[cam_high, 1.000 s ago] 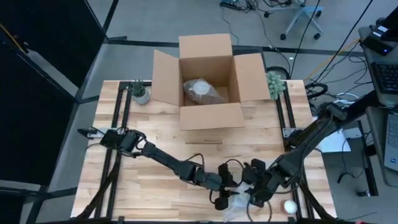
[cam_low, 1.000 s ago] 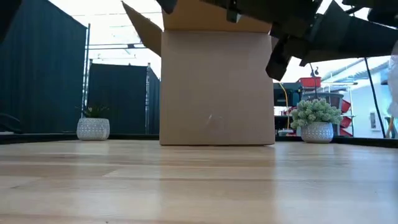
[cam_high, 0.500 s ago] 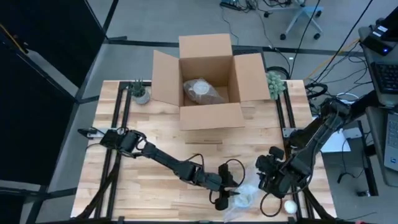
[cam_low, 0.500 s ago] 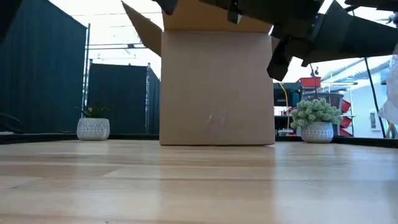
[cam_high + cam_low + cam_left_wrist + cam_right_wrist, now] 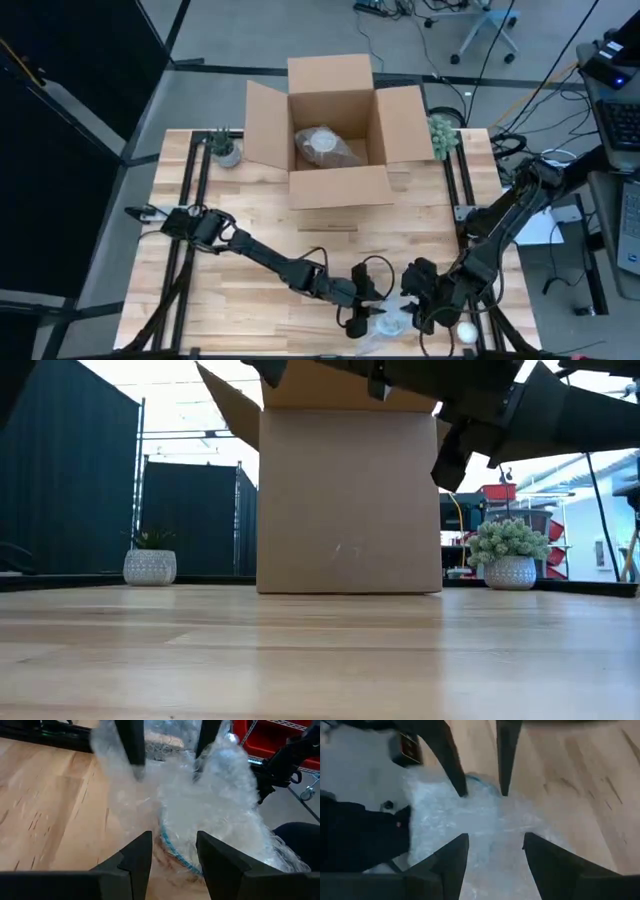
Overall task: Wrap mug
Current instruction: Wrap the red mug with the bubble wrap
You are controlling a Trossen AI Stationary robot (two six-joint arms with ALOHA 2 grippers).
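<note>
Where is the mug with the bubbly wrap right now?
In the high view the bubble-wrapped mug sits near the table's front edge, right of centre, between the left gripper and right gripper, far from the cardboard box.

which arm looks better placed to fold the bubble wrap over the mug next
Probably the left. The left gripper is open right at the mug in its bubble wrap; the right gripper, also open, sits beside the bundle at the wrap's edge.
</note>
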